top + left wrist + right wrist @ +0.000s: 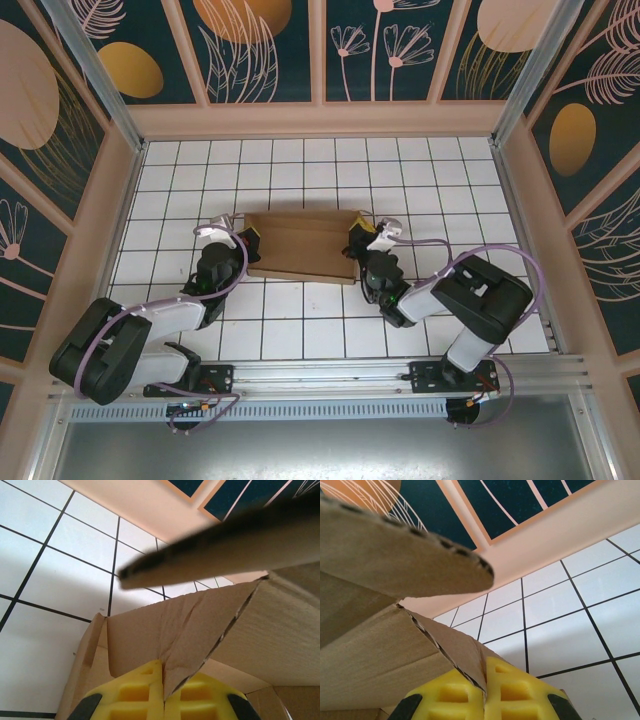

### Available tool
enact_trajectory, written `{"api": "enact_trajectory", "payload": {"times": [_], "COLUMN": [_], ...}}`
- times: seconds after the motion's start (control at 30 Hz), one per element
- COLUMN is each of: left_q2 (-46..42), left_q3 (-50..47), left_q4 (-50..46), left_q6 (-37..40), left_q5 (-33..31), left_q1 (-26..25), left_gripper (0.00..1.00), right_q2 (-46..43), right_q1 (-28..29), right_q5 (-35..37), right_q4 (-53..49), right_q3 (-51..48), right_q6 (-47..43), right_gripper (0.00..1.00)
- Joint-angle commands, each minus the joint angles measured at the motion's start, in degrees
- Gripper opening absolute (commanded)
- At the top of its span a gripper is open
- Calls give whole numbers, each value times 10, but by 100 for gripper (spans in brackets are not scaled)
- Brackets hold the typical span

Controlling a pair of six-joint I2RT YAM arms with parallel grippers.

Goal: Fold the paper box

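Note:
The paper box (303, 246) is brown cardboard, lying across the middle of the white tiled floor as a shallow, partly folded shape. My left gripper (250, 240) is at its left end, shut on a side flap (200, 625) pinched between the yellow fingers (135, 692). At the box's right end my right gripper (356, 241) is shut on the opposite side flap (457, 647), which runs down between its yellow fingers (512, 690). A raised cardboard panel (225, 545) crosses the upper part of the left wrist view, and another panel (395, 550) hangs over the right wrist view.
White tiled floor (320, 170) stretches beyond the box to the back wall (320, 118). Peach side walls (110, 230) close in left and right. An aluminium rail (330, 375) with the arm bases runs along the near edge.

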Motion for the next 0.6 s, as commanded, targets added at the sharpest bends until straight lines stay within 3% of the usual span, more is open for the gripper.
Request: {"api": "enact_trajectory", "payload": {"times": [0.0, 0.17, 0.57], "left_q2": [20, 8, 33], "left_q3": [-22, -7, 55], "left_q4": [-108, -123, -150], "left_q6": [-16, -13, -8], "left_q5": [57, 56, 44], "left_q1": [-16, -15, -15], "left_gripper": [0, 0, 0], "right_q2": [45, 52, 73], "right_q1": [27, 19, -45], "right_q5": [-43, -44, -156], "right_q4": [-156, -211, -263], "right_q3": [-9, 29, 79], "right_q6": [34, 41, 40], "right_gripper": [0, 0, 0]}}
